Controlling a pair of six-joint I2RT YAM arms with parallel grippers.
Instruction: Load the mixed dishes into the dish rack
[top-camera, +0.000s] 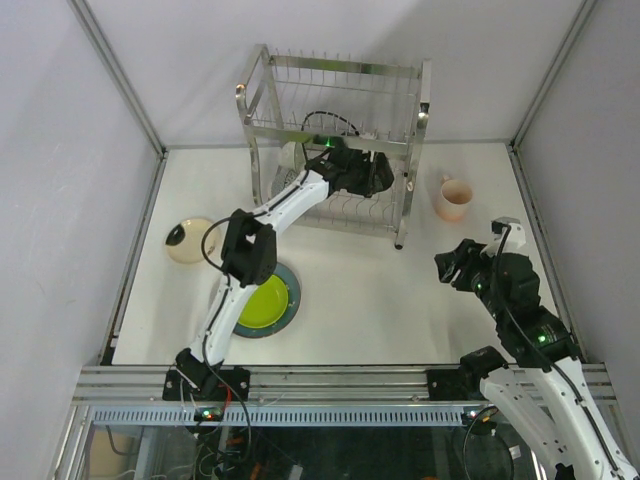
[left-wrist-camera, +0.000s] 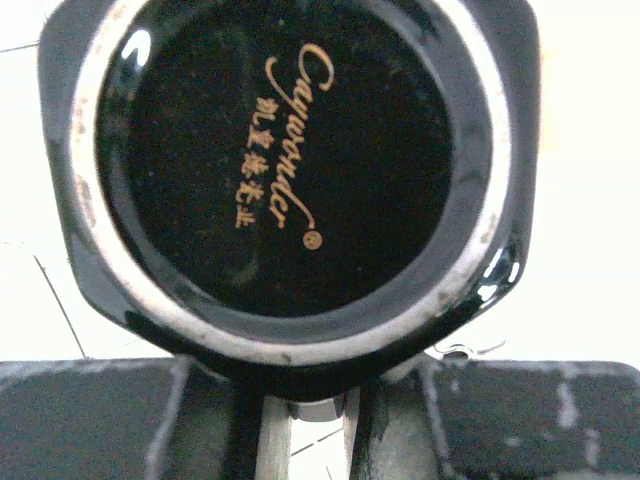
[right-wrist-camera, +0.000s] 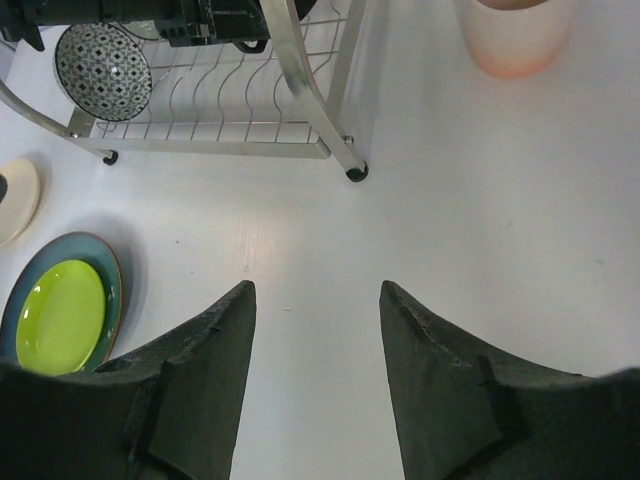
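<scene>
Left pincer is at the dish rack, top centre of the overhead view, reaching in over the lower tier. It's clenched on a black dish. The contact sits at the bottom edge of the wrist frame and is mostly hidden, but the fingers close on the dish's lower edge. Can't tell which piece of the set it is.

The foot faces the wrist camera: high-gloss black glaze, gold script mark, bare worn foot ring, outer wall faceted rather than round. My read: it's turned foot-out so it drops in on edge between the wires.

Patterned bowl is in the lower tier, upper left of the right wrist view. It stands on its rim in the wavy wire slots, fine black-and-white geometric print inside. Standing it on edge drains it and saves slots.

Rack: bright stainless wire, flat polished posts, small black feet.

On the bench:
- lime-green plate nested on the blue-grey plate, left of centre
- cream plate, far left
- pink mug, upright, right of the rack

Right pincer is released, nothing between its fingers. It hovers over the bench at lower right, clear of the left arm. The mug looks like its likely next pick.
</scene>
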